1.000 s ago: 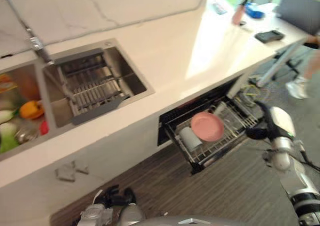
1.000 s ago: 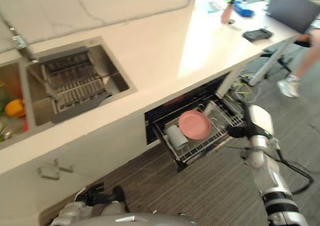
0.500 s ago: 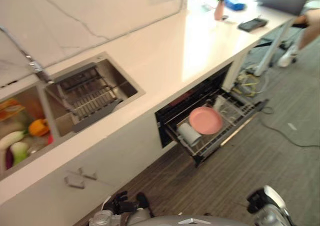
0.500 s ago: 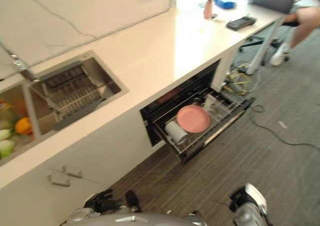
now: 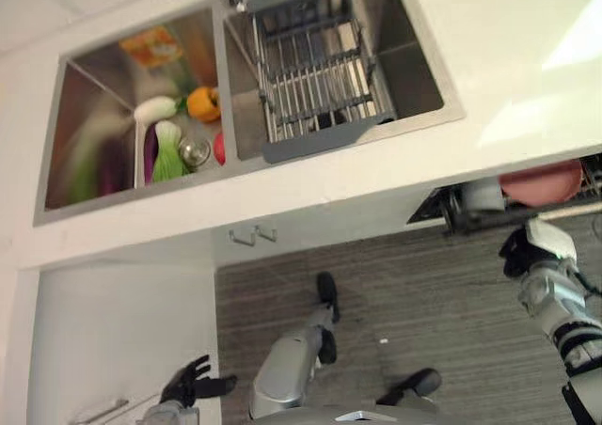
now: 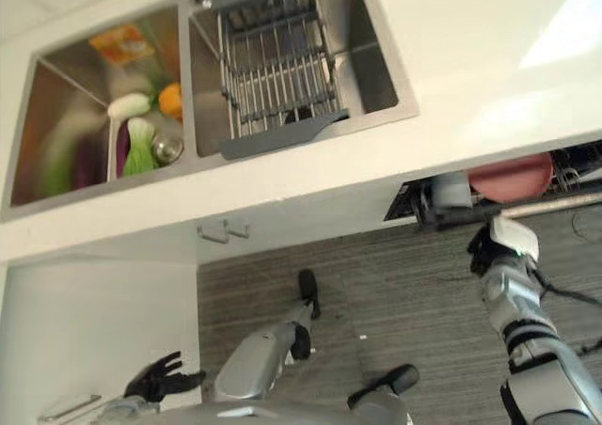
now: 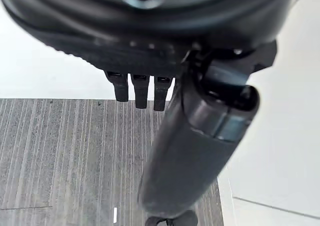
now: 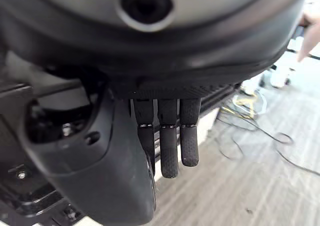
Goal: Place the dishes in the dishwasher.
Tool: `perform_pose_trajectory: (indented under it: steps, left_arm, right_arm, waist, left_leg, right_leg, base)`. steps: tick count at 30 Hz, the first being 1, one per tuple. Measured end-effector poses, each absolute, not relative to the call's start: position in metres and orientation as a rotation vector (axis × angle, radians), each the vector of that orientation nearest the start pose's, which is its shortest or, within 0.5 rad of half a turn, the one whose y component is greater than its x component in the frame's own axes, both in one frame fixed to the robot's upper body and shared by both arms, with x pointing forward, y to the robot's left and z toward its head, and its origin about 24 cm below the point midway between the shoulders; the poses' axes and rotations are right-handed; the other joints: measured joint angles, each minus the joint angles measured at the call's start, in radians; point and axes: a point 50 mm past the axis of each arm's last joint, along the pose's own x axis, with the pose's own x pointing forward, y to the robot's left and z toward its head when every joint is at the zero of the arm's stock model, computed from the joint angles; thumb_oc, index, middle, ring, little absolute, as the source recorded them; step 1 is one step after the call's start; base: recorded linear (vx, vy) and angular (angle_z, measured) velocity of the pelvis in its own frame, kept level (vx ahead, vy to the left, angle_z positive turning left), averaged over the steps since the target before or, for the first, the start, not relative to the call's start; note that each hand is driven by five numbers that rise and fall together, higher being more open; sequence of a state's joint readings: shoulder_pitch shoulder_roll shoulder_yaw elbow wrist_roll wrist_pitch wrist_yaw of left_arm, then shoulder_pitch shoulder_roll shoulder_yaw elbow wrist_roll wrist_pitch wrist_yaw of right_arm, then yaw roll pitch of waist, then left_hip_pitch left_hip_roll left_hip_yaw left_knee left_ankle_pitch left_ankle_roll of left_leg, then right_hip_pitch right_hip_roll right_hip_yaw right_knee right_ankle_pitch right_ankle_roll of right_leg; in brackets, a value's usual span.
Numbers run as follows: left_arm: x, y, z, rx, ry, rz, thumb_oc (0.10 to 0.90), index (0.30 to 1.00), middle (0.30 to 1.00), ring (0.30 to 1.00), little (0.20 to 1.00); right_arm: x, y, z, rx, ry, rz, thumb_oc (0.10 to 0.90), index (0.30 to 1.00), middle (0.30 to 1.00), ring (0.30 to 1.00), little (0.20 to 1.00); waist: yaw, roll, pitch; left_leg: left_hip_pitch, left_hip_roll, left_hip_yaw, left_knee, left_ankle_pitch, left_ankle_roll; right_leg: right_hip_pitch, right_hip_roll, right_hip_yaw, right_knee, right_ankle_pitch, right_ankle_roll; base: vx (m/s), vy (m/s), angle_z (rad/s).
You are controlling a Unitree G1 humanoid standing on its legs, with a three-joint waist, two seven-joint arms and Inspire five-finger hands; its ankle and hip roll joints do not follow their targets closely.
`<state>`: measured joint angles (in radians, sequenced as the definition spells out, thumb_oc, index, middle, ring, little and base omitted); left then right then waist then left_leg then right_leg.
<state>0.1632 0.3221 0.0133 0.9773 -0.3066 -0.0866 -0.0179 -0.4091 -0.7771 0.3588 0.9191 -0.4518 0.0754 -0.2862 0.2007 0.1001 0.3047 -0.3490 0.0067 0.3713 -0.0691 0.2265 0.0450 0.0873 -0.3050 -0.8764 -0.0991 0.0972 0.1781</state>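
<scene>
The dishwasher's pull-out rack (image 6: 442, 216) sticks out from under the white counter at the right. A pink plate (image 5: 541, 182) and a pale cup (image 5: 484, 195) stand in it. My right hand (image 5: 522, 251) hangs just in front of the rack's front edge, apart from the dishes; in the right wrist view its fingers (image 8: 170, 146) are straight and hold nothing. Low on the left, my left hand (image 5: 193, 383) is by the white cabinet, fingers spread and empty.
A double sink is set in the counter (image 5: 508, 39). A wire drying rack (image 5: 315, 77) fills its right basin, and vegetables (image 5: 169, 148) with an orange pepper (image 5: 202, 102) lie in the left one. Grey striped floor (image 5: 395, 284) lies below.
The whole picture has swung, so the camera moved and now looks down over the sink. My right hand, low at the picture's edge half a second ago, is at the rack's front.
</scene>
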Motion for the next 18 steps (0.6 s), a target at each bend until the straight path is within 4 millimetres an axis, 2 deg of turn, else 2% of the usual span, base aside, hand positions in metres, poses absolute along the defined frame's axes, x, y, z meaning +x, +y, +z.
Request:
perform_pose_trajectory:
  steps: [1,3,4,5,6,8,9,10,11,12,13,14,15,16,17,18]
  left_arm:
    - [0.088,0.281,-0.135,0.007,0.973,0.359,0.8,0.9,0.9,0.9,0.9]
    - [0.111,0.283,-0.127,0.005,0.906,0.342,0.8,0.9,0.9,0.9,0.9]
    - [0.122,0.283,-0.123,0.003,0.867,0.334,0.8,0.9,0.9,0.9,0.9]
    - [0.134,0.281,-0.117,0.002,0.817,0.313,0.8,0.9,0.9,0.9,0.9]
    - [0.139,0.28,-0.115,0.003,0.803,0.298,0.8,0.9,0.9,0.9,0.9]
    - [0.158,0.269,-0.11,-0.017,0.75,0.264,0.8,0.9,0.9,0.9,0.9]
    - [0.164,0.268,-0.107,-0.048,0.721,0.287,0.8,0.9,0.9,0.9,0.9]
    - [0.169,0.267,-0.105,-0.06,0.708,0.294,0.8,0.9,0.9,0.9,0.9]
    - [0.178,0.26,-0.104,-0.104,0.69,0.306,0.8,0.9,0.9,0.9,0.9]
    - [0.179,0.258,-0.106,-0.131,0.696,0.317,0.8,0.9,0.9,0.9,0.9]
    - [0.18,0.255,-0.106,-0.151,0.695,0.317,0.8,0.9,0.9,0.9,0.9]
    - [0.18,0.25,-0.109,-0.17,0.709,0.336,0.8,0.9,0.9,0.9,0.9]
    - [0.177,0.249,-0.112,-0.173,0.728,0.355,0.8,0.9,0.9,0.9,0.9]
    - [0.177,0.248,-0.113,-0.175,0.733,0.361,0.8,0.9,0.9,0.9,0.9]
    - [0.173,0.249,-0.115,-0.175,0.742,0.374,0.8,0.9,0.9,0.9,0.9]
    - [0.173,0.25,-0.115,-0.174,0.743,0.375,0.8,0.9,0.9,0.9,0.9]
  right_arm:
    - [0.295,-0.344,0.044,-1.484,0.391,-0.196,0.4,0.3,0.3,0.3,0.3]
    - [0.32,-0.32,0.075,-1.537,0.183,-0.129,0.413,0.319,0.319,0.319,0.319]
    - [0.325,-0.313,0.083,-1.526,0.132,-0.122,0.58,0.571,0.571,0.571,0.571]
    - [0.326,-0.31,0.081,-1.539,0.133,-0.086,0.8,0.9,0.9,0.9,0.9]
    - [0.325,-0.309,0.079,-1.537,0.134,-0.076,0.8,0.9,0.9,0.9,0.9]
    - [0.325,-0.308,0.077,-1.418,0.131,-0.142,0.8,0.9,0.9,0.9,0.9]
    - [0.322,-0.306,0.071,-1.191,0.127,-0.272,0.8,0.9,0.9,0.9,0.9]
    - [0.319,-0.299,0.059,-1.068,0.141,-0.324,0.8,0.9,0.9,0.9,0.9]
    - [0.308,-0.285,0.035,-0.768,0.17,-0.433,0.8,0.9,0.9,0.9,0.9]
    - [0.305,-0.28,0.026,-0.604,0.184,-0.498,0.8,0.9,0.9,0.9,0.9]
    - [0.295,-0.259,0.0,-0.433,0.261,-0.501,0.8,0.9,0.9,0.9,0.9]
    - [0.283,-0.234,-0.029,-0.291,0.351,-0.458,0.8,0.9,0.9,0.9,0.9]
    - [0.268,-0.209,-0.055,-0.23,0.447,-0.358,0.8,0.9,0.9,0.9,0.9]
    - [0.252,-0.198,-0.074,-0.213,0.536,-0.298,0.8,0.9,0.9,0.9,0.9]
    - [0.235,-0.182,-0.094,-0.186,0.63,-0.239,0.8,0.9,0.9,0.9,0.9]
    - [0.222,-0.179,-0.104,-0.181,0.684,-0.233,0.8,0.9,0.9,0.9,0.9]
  waist:
    - [0.0,-0.021,0.012]
    - [0.005,-0.053,0.033]
    - [0.009,-0.064,0.04]
    - [0.012,-0.077,0.051]
    - [0.011,-0.084,0.057]
    - [0.002,-0.102,0.086]
    - [0.0,-0.118,0.096]
    - [-0.001,-0.126,0.1]
    - [-0.007,-0.132,0.104]
    - [-0.009,-0.13,0.104]
    - [-0.022,-0.129,0.104]
    - [-0.03,-0.116,0.113]
    - [-0.037,-0.11,0.113]
    - [-0.051,-0.108,0.112]
    - [-0.063,-0.104,0.112]
    - [-0.073,-0.105,0.108]
  left_leg:
    - [-0.021,0.005,0.002,0.017,-0.006,0.008]
    - [-0.08,0.023,-0.003,0.051,-0.003,0.024]
    - [-0.095,0.029,-0.013,0.058,-0.003,0.024]
    - [-0.11,0.035,-0.03,0.063,-0.001,0.025]
    - [-0.115,0.036,-0.036,0.067,-0.002,0.024]
    - [-0.131,0.034,-0.053,0.074,-0.011,0.013]
    - [-0.146,0.032,-0.059,0.087,-0.015,0.014]
    - [-0.151,0.029,-0.06,0.095,-0.02,0.011]
    - [-0.151,0.021,-0.061,0.108,-0.029,0.013]
    - [-0.146,0.023,-0.071,0.112,-0.02,0.024]
    - [-0.129,0.024,-0.085,0.11,-0.022,0.021]
    - [-0.076,0.045,-0.081,0.076,-0.019,0.024]
    - [-0.029,0.059,-0.069,0.057,-0.017,0.022]
    - [0.002,0.067,-0.057,0.055,-0.037,0.024]
    - [0.038,0.078,-0.031,0.053,-0.047,0.009]
    - [0.049,0.078,-0.023,0.055,-0.053,0.001]
  right_leg:
    - [-0.018,0.001,0.009,0.001,0.0,0.0]
    - [-0.057,0.015,0.037,0.001,0.0,-0.001]
    - [-0.064,0.022,0.049,0.001,-0.001,-0.001]
    - [-0.068,0.031,0.066,0.003,-0.002,-0.002]
    - [-0.067,0.034,0.078,0.004,-0.004,-0.007]
    - [-0.068,0.033,0.162,0.004,-0.017,-0.017]
    - [-0.069,0.029,0.209,0.003,-0.032,-0.02]
    - [-0.069,0.03,0.224,0.005,-0.041,-0.017]
    - [-0.064,0.024,0.236,0.034,-0.067,0.001]
    - [-0.058,0.022,0.247,0.054,-0.081,-0.013]
    - [-0.053,0.019,0.268,0.082,-0.089,-0.024]
    - [-0.079,0.004,0.31,0.172,-0.131,-0.027]
    - [-0.083,0.01,0.361,0.147,-0.146,-0.024]
    - [-0.091,0.008,0.383,0.115,-0.143,-0.018]
    - [-0.116,0.001,0.403,0.1,-0.132,-0.014]
    - [-0.128,-0.002,0.411,0.08,-0.117,-0.016]
  base:
    - [0.09,-0.111,-0.15]
    - [0.05,-0.109,0.05]
    - [0.08,-0.055,0.3]
    - [0.07,-0.013,0.28]
    - [0.12,-0.048,0.31]
    - [0.11,-0.078,0.25]
    - [0.14,-0.076,0.21]
    - [0.13,-0.054,0.33]
    - [0.07,-0.033,0.34]
    - [0.02,-0.112,0.39]
    - [0.0,-0.166,0.05]
    - [0.02,-0.218,-0.29]
    - [0.02,-0.121,-0.51]
    - [0.06,-0.187,-0.63]
    - [0.06,-0.175,-0.49]
    - [0.08,-0.436,-0.27]
